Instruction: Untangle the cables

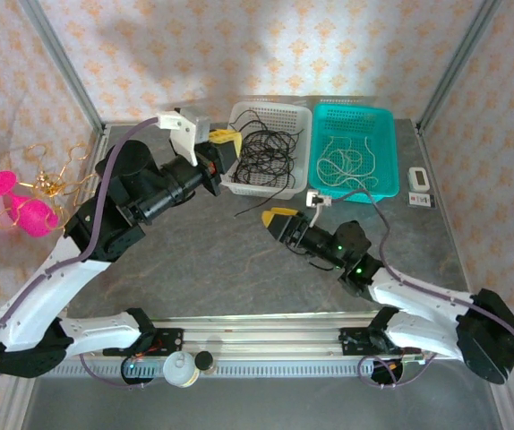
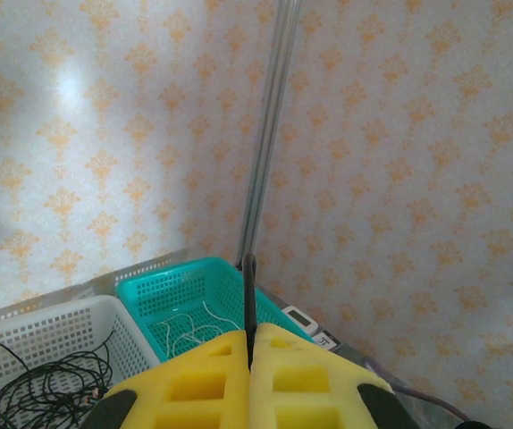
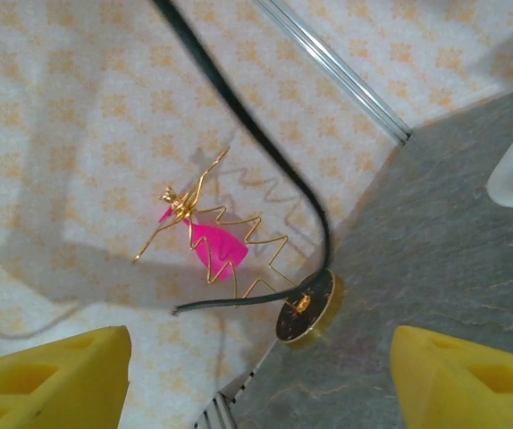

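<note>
A white basket (image 1: 239, 112) at the back holds a loose heap of black cables (image 1: 264, 154). The teal basket (image 1: 381, 121) beside it holds white cables (image 1: 346, 166). My left gripper (image 1: 224, 139) hovers at the white basket's left edge, shut on a black cable (image 2: 249, 295) that sticks up between its yellow fingers. My right gripper (image 1: 273, 217) is high over the table in front of the baskets, open, with nothing between its fingers (image 3: 51, 375). A black cable (image 3: 265, 147) hangs across the right wrist view, and its free end (image 3: 180, 309) dangles ahead of the jaws.
A gold wire ornament (image 1: 47, 184) with pink parts stands at the table's left edge, its round base (image 3: 306, 304) ahead of the right gripper. A small white timer (image 1: 419, 178) and a card (image 1: 421, 199) lie right of the teal basket.
</note>
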